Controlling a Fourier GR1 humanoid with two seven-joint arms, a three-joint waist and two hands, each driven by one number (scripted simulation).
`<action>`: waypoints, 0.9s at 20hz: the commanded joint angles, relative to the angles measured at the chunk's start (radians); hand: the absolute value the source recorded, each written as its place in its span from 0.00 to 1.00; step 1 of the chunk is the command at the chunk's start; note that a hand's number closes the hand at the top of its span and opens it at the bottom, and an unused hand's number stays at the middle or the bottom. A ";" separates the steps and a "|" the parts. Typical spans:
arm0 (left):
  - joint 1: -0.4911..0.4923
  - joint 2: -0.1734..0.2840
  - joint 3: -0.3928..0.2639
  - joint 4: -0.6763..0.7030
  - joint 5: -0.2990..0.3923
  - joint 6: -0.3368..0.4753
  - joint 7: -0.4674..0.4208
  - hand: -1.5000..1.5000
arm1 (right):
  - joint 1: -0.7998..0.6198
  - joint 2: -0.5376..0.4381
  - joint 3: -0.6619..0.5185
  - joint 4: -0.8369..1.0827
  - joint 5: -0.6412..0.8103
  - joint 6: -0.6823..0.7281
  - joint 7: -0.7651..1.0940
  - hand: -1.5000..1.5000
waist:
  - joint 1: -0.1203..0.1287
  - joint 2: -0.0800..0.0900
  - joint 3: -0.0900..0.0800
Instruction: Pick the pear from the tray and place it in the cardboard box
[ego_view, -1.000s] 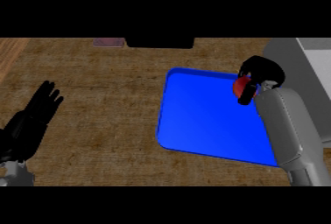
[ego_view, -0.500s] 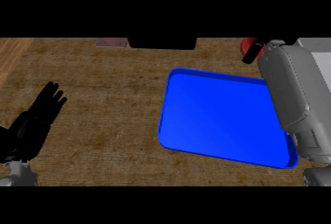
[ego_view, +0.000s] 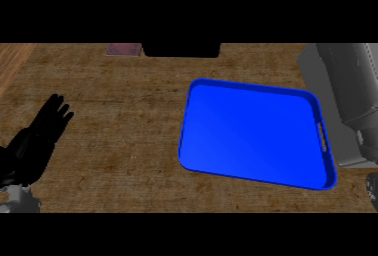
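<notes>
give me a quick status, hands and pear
Left hand open, resting at the left edge. Right hand out of frame, only its grey forearm showing at the right. Blue tray holds nothing; pear not visible. Nothing blocking on the counter.

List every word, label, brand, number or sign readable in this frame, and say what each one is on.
None: no readable text anywhere in the head view.
Blue tray: plain, no label.
Counter: wood grain only.
Small reddish object at the far edge: no legible marking.
Grey right forearm and left hand: unmarked.
</notes>
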 joint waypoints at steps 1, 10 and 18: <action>0.015 0.012 0.022 0.015 -0.005 -0.009 -0.027 0.50 | -0.013 -0.087 -0.018 0.038 0.025 -0.034 0.010 1.00 | -0.006 0.000 0.000; -0.037 -0.026 -0.014 0.063 -0.039 0.017 -0.023 0.50 | -0.052 -0.205 -0.044 0.145 0.031 -0.023 -0.027 1.00 | -0.009 0.002 0.000; -0.004 -0.020 -0.011 -0.002 -0.029 0.003 -0.001 0.50 | 0.043 -0.299 -0.106 0.254 -0.024 -0.180 -0.220 1.00 | 0.000 0.004 0.001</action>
